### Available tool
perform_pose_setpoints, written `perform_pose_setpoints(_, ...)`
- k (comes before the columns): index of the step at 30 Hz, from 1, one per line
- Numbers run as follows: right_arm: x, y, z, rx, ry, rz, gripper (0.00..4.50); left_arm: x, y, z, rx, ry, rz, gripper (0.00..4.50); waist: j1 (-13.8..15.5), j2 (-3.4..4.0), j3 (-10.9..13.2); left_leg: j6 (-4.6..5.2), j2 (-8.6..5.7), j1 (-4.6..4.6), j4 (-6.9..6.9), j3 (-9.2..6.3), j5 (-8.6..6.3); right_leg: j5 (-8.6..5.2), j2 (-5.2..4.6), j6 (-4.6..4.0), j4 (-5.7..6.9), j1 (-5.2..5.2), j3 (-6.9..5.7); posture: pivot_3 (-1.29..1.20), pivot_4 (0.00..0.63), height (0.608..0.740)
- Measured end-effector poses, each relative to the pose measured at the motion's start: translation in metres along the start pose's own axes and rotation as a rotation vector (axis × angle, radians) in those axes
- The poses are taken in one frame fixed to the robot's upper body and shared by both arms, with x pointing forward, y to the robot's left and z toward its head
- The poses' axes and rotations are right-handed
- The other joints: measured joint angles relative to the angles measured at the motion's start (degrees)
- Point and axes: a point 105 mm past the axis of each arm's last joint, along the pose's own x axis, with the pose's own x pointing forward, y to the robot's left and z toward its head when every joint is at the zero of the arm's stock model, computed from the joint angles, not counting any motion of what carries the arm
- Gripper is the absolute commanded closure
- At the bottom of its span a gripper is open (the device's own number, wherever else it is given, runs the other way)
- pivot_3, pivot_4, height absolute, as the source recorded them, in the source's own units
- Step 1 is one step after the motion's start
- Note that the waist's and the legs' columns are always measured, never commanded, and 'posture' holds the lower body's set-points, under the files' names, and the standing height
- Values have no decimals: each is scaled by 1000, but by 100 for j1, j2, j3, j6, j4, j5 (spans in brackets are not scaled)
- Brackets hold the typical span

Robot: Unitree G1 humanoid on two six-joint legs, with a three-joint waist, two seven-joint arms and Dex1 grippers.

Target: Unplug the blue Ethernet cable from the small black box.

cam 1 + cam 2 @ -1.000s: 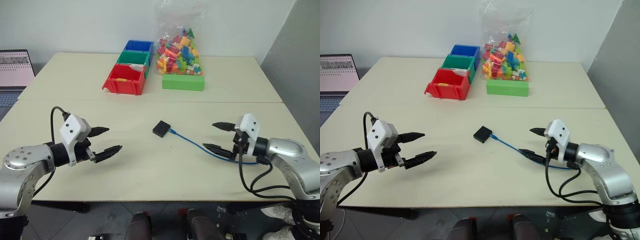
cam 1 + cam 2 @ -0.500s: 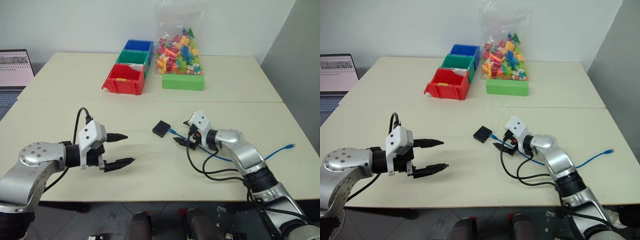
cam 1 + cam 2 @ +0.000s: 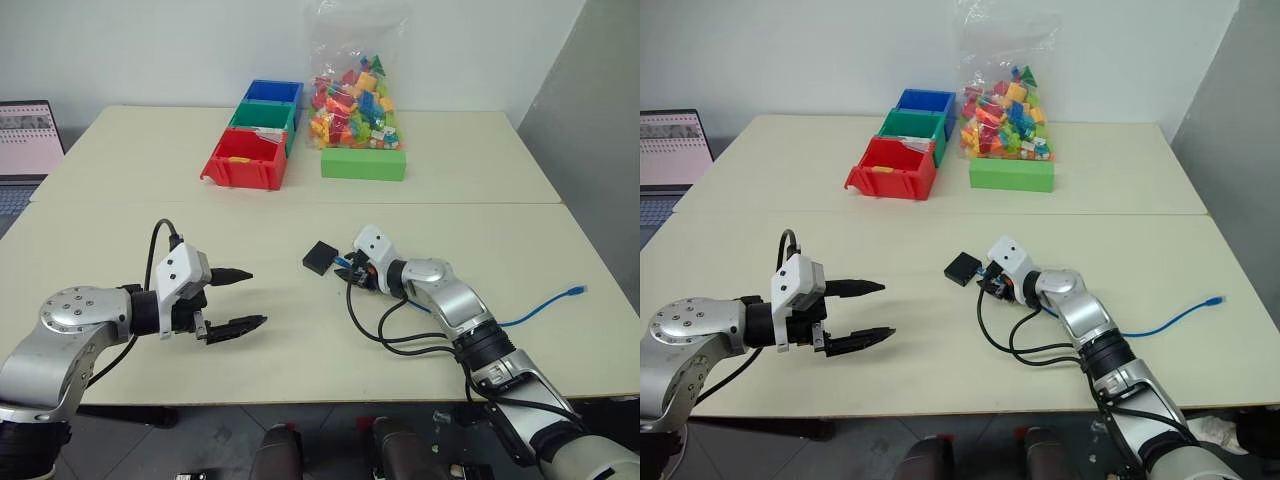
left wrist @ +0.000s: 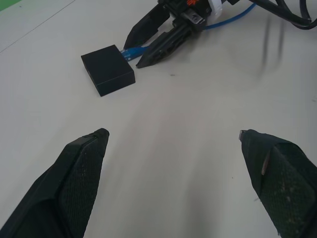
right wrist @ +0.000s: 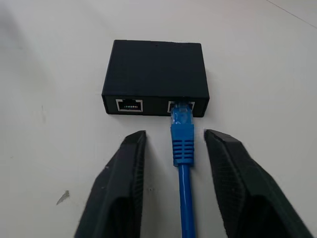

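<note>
Between right fingers (image 5: 121, 188), blue Ethernet cable (image 5: 182, 144), untouched

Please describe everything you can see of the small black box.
The small black box is a flat, matte, squarish block, plastic by its look, lying flat on the pale table. One side has two ports: one is empty, the other holds the plug of the blue Ethernet cable. The right tool straddles that plug just before the box, without touching the box.
</note>
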Motion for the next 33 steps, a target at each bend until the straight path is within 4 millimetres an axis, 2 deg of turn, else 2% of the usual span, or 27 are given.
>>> perform_pose_setpoints(4, -1, 0, 0, -70, 7, -1, 4283, 0, 4, -3, -21, -7, 20, 0, 6, 0, 0, 0, -1, -1, 0, 1, 0, 0, -1, 1, 0, 0, -1, 0, 150, 740)
perform_pose_setpoints(5, -1, -1, 1, -115, 9, -5, 4360, 2, 7, -4, -43, -19, 39, 0, 9, 0, 0, 0, -1, -1, 0, 0, 0, -1, -1, 2, 0, 0, -2, 0, 150, 740)
perform_pose_setpoints(7, -4, -5, 1, -172, 16, -18, 4366, 4, 10, -6, -80, -32, 61, 0, 20, 0, 0, 0, -1, -2, 1, 0, 0, -1, -1, 3, -1, 0, -3, 0, 150, 740)
perform_pose_setpoints(9, -13, -10, 11, -296, -1, -41, 4366, 7, 16, -5, -153, -76, 87, 0, 33, 3, 2, 0, -2, -7, 2, 1, 0, -1, -2, 4, -1, -3, -5, 0, 150, 740)
perform_pose_setpoints(11, -23, -9, 33, -414, -71, -35, 4366, 11, 18, 0, -238, -126, 80, 0, 27, 2, 3, 0, -1, -11, 1, 0, 0, -2, -1, 5, -1, -6, -6, 0, 150, 740)
perform_pose_setpoints(13, -31, 1, 59, -523, -165, -5, 4367, 14, 19, 7, -302, -165, 54, 0, 18, -3, 0, 0, 1, -8, 1, -9, 0, -1, 1, 3, 0, -2, -8, 0, 150, 740)
perform_pose_setpoints(15, -37, 13, 72, -623, -225, 49, 4368, 15, 20, 16, -354, -205, 31, 0, 8, -3, -1, 0, 2, -5, 1, -11, 0, -1, 3, 3, 1, 0, -11, 0, 150, 740)
perform_pose_setpoints(20, -48, 38, 83, -829, -305, 168, 4369, 22, 9, 31, -498, -250, -95, 0, 9, -3, -1, 0, 0, -6, 2, -13, 0, 0, 0, 2, 3, 2, -16, 0, 150, 740)
perform_pose_setpoints(27, -50, 45, 87, -897, -326, 186, 4369, 24, -2, 40, -566, -261, -183, 0, 13, -3, -1, -1, 0, -5, 3, -15, 1, 4, 0, -6, 5, 3, -13, 0, 150, 740)
perform_pose_setpoints(30, -49, 46, 88, -903, -332, 186, 4369, 25, -4, 41, -576, -270, -191, 446, 13, -3, -1, -1, -1, -5, 3, -15, 1, 5, -1, -7, 5, 3, -10, 0, 150, 740)
perform_pose_setpoints(33, -49, 46, 89, -903, -336, 186, 4369, 25, -6, 42, -591, -282, -206, 1076, 15, -3, -1, -1, -1, -5, 3, -15, 1, 5, -1, -8, 5, 3, -9, 0, 150, 740)
